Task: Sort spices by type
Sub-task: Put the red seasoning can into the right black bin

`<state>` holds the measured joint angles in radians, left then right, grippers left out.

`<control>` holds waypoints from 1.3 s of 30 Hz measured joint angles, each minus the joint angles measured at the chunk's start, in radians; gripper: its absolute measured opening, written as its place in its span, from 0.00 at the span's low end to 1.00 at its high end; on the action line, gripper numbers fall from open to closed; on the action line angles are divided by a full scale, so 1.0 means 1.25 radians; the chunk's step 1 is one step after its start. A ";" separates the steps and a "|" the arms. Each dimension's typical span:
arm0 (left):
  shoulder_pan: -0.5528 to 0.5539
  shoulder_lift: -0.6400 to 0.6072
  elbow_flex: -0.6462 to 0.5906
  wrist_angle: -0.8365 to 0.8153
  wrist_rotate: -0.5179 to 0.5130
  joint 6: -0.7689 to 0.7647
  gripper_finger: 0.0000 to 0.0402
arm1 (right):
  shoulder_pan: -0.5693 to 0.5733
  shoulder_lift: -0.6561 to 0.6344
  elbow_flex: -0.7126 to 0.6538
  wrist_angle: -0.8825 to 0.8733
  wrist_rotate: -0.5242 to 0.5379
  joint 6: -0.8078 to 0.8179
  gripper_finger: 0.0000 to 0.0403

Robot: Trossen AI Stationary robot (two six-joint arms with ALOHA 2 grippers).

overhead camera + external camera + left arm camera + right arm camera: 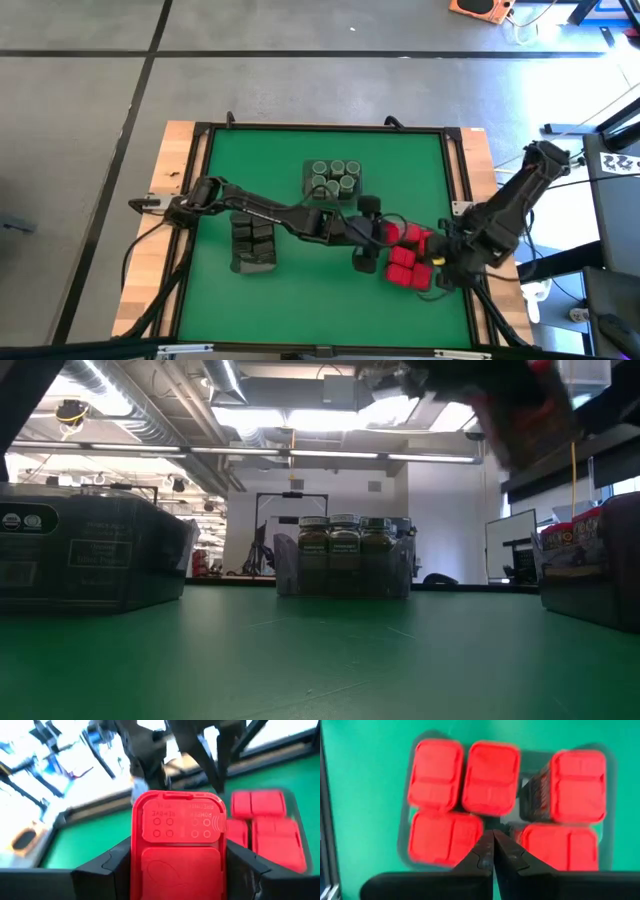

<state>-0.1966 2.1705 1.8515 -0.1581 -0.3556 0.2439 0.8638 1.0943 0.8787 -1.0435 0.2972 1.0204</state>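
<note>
Left gripper (175,870) jaws pinching red box (177,845) above red group (490,805) at desk (260,160) right. Right gripper (493,851) jaws pressed together, hovering there. Risk: arms colliding, box slipping.

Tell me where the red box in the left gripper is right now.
The red box sits clamped in the left gripper, held above the mat right of centre in the high view, beside the tray of red boxes, with the shut right gripper over that tray.

Grey floor (300,90), ceiling striplights (330,420)
</note>
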 joint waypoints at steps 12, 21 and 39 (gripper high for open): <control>-0.002 0.047 0.001 0.147 0.030 0.033 0.54 | 0.201 -0.013 0.000 -0.116 0.104 0.225 0.01; 0.012 0.087 0.010 0.183 0.079 -0.010 0.54 | 0.268 -0.014 -0.001 -0.130 0.149 0.327 0.01; 0.055 0.129 0.003 0.206 0.202 -0.068 0.54 | 0.267 -0.013 -0.001 -0.127 0.164 0.335 0.01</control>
<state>-0.1284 2.3322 1.8549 0.0994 -0.1030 0.1588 1.1974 1.0778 0.8780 -1.2028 0.5026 1.4391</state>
